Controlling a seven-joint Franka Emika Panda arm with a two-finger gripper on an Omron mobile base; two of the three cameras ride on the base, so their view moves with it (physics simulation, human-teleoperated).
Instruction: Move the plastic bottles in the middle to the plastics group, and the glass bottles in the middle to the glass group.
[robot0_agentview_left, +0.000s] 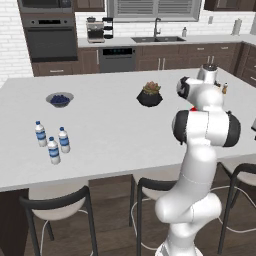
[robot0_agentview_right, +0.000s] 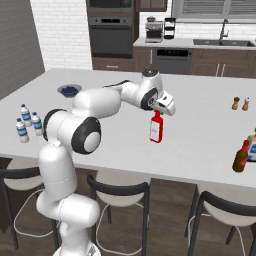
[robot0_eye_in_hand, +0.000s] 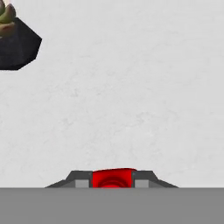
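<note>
Kitchen sim with a big white island table (robot0_agentview_right: 200, 135) and stools tucked along the near edge, that's my workspace right now. Starting with what I've got: the red bottle (robot0_agentview_right: 156, 129) is in the hand (robot0_agentview_right: 157, 113), gripped up at the cap. In the hand view the fingers (robot0_eye_in_hand: 81, 180) are pinched in on both sides of the red cap (robot0_eye_in_hand: 112, 178), so they're closed down about as far as the cap allows. Whether the bottle's base is just off the table or resting on it, I can't tell from the right base view. It hangs upright around the middle of the table.

Progress as I read it: the plastics group (robot0_agentview_left: 52, 141) is three water bottles standing together at the left end, so I'd guess the plastic side is sorted. Glass side is what's left. This red one has to travel to the glass group (robot0_agentview_right: 240, 103), the bottles standing together at the right near edge. There's also a dark brown bottle (robot0_agentview_right: 241, 157) at the right near edge, already in that group.

Potted plant (robot0_agentview_left: 149, 94) and a bowl of blueberries (robot0_agentview_left: 59, 99) sit further back, not in my path.
</note>
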